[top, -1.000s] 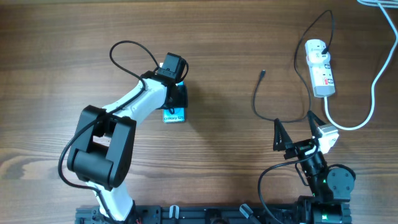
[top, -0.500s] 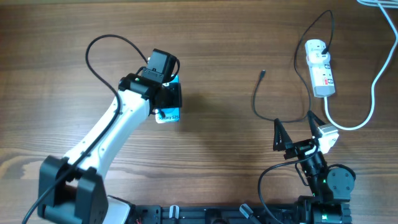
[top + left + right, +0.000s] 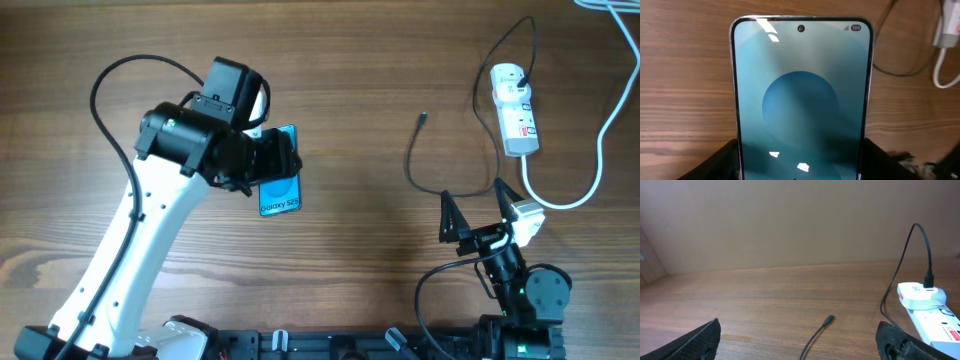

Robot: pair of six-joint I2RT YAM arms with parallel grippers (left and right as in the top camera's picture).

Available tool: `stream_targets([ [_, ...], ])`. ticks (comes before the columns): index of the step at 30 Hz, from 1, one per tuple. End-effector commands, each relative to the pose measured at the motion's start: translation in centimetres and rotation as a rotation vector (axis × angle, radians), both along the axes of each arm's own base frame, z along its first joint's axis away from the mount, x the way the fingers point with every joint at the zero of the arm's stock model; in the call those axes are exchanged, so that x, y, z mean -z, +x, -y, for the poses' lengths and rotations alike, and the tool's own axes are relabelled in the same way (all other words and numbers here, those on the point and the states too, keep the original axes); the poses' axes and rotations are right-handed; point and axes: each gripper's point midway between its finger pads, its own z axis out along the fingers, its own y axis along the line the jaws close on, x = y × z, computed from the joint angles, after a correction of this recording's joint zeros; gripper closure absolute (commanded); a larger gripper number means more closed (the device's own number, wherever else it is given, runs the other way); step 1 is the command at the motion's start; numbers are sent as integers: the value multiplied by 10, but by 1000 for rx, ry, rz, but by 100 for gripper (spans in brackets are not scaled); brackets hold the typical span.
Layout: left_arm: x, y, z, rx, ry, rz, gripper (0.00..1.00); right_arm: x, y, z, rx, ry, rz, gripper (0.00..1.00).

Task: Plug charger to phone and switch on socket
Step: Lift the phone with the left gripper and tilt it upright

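**Phone gripped on the left, charger tip lying loose**

The phone (image 3: pixel 281 193) is in the left half of the table (image 3: pixel 350 60), clamped around its middle by the left gripper (image 3: pixel 277 160). Its teal screen faces up, and the end with the "Galaxy S25" text points toward the robot's base. In the left wrist view the screen (image 3: pixel 801 90) fills the middle of the frame, with the dark fingers (image 3: pixel 722 160) pressed against its two long edges.

The charger (image 3: pixel 409 165) lies well apart from the phone, in the right half. Its connector tip rests bare on the wood, and the thin black cable loops back and up to the socket (image 3: pixel 514 110) at the far right, where it is plugged in. A thick white cord (image 3: pixel 600 150) curves away from the socket.

The right gripper (image 3: pixel 473 205) hovers by the robot's base with its jaws spread wide, grasping nothing. Its wrist view shows the connector tip (image 3: pixel 829 319) ahead, between the fingers.
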Motion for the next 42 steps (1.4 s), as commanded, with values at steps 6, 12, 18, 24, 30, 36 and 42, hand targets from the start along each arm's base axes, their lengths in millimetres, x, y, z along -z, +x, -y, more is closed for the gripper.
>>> stream_targets([
  [6,-24,-15,20,-46,-198,-93,55,-1,0,1,7,5,5,0],
  [12,-11,-11,-8,-179,-221,-229,57,-1,0,1,7,5,5,0],
  [18,6,-21,-7,-159,-216,-366,58,-1,0,1,7,5,5,0],
  [24,6,-30,-9,-161,-203,-407,58,-1,0,1,7,5,5,0],
  [30,6,-40,-11,-119,-188,-428,59,-1,0,1,7,5,5,0],
  [36,6,-40,-11,-120,-189,-429,61,-1,0,1,7,5,5,0],
  [42,6,-40,-11,-120,-190,-430,62,-2,-5,-16,-99,358,-112,0],
])
